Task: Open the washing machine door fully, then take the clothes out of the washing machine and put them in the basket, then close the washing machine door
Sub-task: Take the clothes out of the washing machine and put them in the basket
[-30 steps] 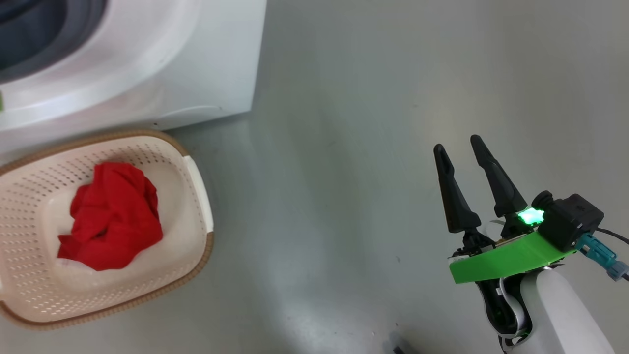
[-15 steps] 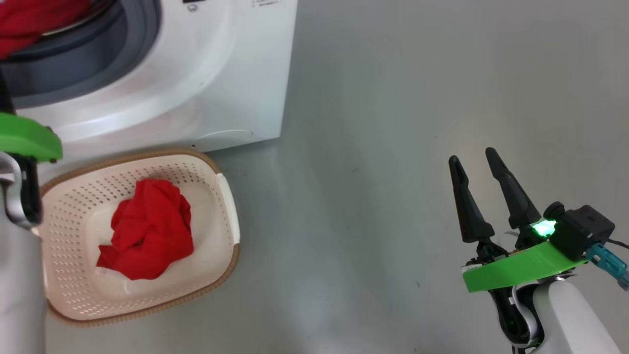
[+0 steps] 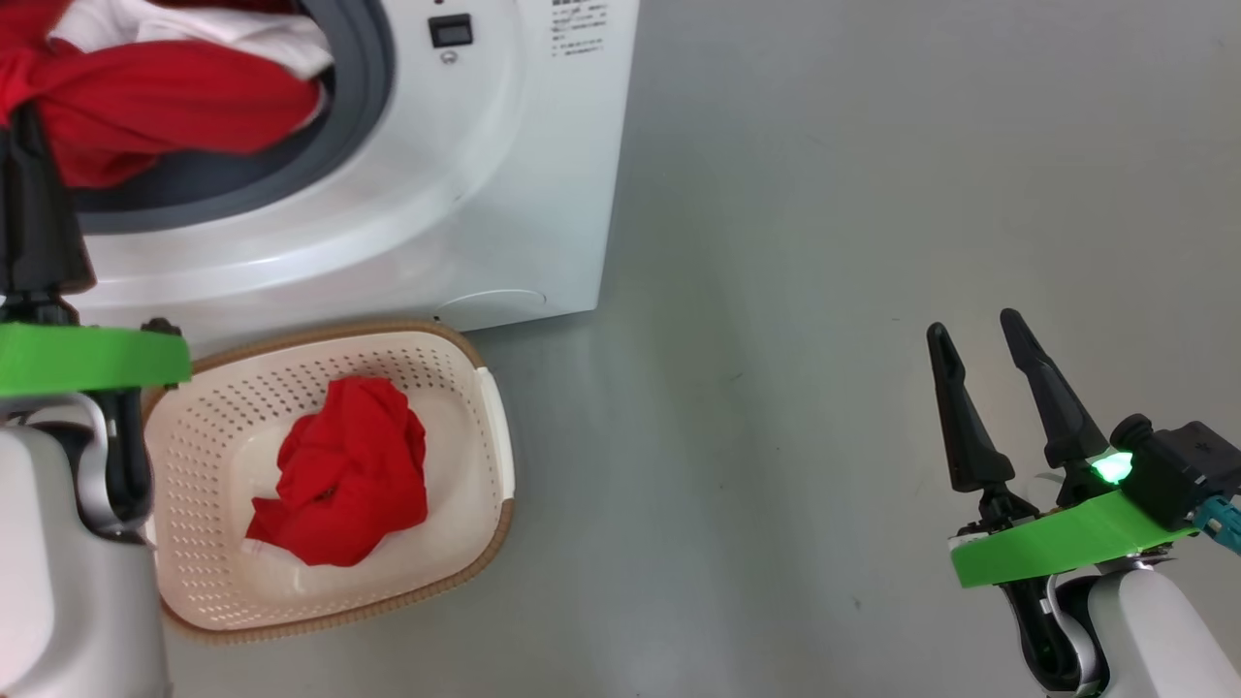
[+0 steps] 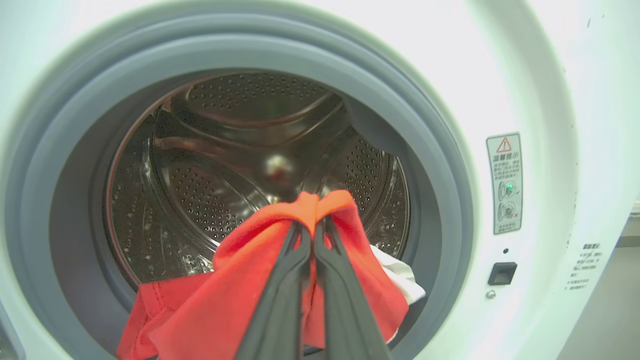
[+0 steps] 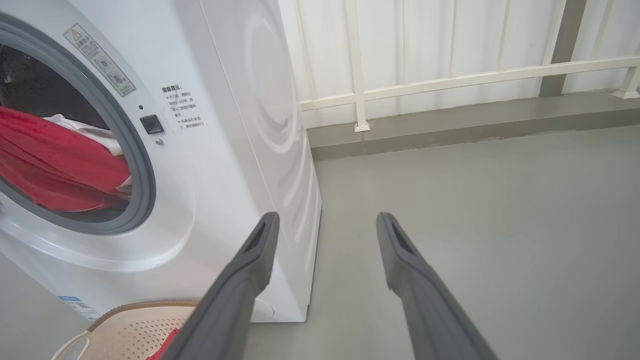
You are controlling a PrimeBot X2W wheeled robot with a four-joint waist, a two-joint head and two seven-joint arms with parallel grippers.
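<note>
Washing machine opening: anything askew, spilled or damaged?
Nothing stands out. A red garment drapes over the grey drum seal, pinched in the shut left gripper, with a white cloth beside it. A red bundle lies inside the basket. No spill or damage visible.

Count: 1 washing machine [image 3: 504,194], 1 basket [image 3: 213,407]. Red garments: 2 bundles, basket bundle [image 3: 344,475] and drum bundle [image 3: 145,107]; can't tell if the drum bundle is one piece. 1 white cloth [image 3: 194,29]. 2 grippers: left gripper [image 4: 314,225], right gripper [image 3: 972,325].

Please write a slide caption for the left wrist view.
Left pincer shut on a red cloth at the washer mouth.
</note>
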